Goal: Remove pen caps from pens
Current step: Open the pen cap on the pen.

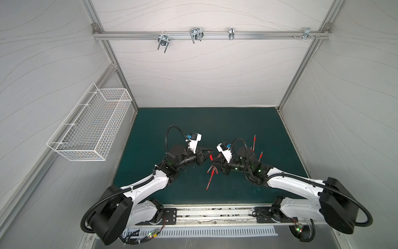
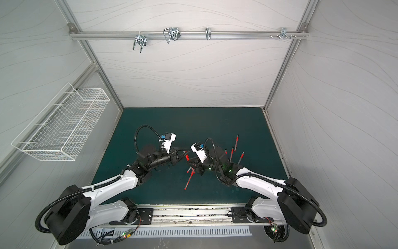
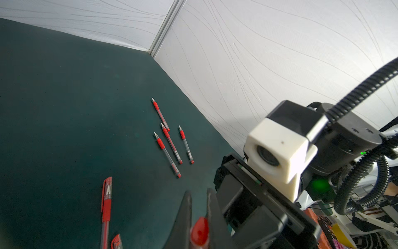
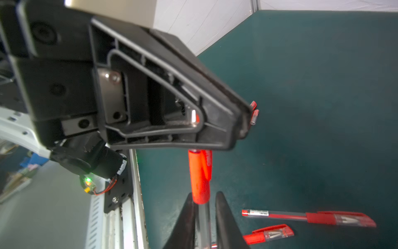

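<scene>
The left pincer [image 3: 199, 195] is clenched on a pen cap [image 3: 199, 231]; right pincer [image 4: 204, 195] grasping its pen [image 4: 203, 217]; uncapped pens [image 1: 254, 142] at two o'clock.

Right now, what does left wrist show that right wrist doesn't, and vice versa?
Left wrist only: four uncapped pens near the wall, and the right arm's wrist camera. Right wrist only: the held pen's barrel in the right pincer, plus the base rail. Both: the red pen cap clamped in the left pincer, and capped pens lying on the green mat.
</scene>
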Available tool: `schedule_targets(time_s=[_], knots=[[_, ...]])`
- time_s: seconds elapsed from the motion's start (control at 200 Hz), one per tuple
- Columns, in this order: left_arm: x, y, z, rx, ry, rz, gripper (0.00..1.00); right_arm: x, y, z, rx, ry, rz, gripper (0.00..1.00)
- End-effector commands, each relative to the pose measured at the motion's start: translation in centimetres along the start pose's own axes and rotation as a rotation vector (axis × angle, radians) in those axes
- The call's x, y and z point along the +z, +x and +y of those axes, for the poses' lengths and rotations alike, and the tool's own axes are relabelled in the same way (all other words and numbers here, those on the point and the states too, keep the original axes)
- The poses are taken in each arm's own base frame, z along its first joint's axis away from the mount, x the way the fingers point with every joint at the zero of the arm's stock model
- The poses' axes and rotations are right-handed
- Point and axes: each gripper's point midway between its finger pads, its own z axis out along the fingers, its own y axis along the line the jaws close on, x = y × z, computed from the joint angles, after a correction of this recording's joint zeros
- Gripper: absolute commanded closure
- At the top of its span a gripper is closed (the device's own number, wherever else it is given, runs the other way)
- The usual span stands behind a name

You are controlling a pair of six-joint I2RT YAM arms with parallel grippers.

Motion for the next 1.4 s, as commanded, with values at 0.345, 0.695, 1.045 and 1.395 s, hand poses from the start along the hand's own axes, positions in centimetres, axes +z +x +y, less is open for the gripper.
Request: schedule_targets(time_s=[0.345,0.695,1.045,1.395], knots=[[-0.1,-1.5,-1.4,0.037,0.037,-0.037,0.77,-1.1,-1.3,1.4,0.045,-0.201,-0.039,1.0],[-0.4,-1.8,-2.0,0.04,0.059,-0.046,0.65,-0.6,-0.4,1.9,0.084,-0.276,0.011,1.0],[-0.4,-1.8,-1.9,0.034,0.054,-0.051,0.95,-0.9,-0.4,2.1,0.082,-0.289,0.008,1.0],[-1.4,-2.8,0.4,-0.005,-0.107,-0.117,1.0,-0.7,-0.4,-0.6,-0.145,0.25,-0.021,1.0]])
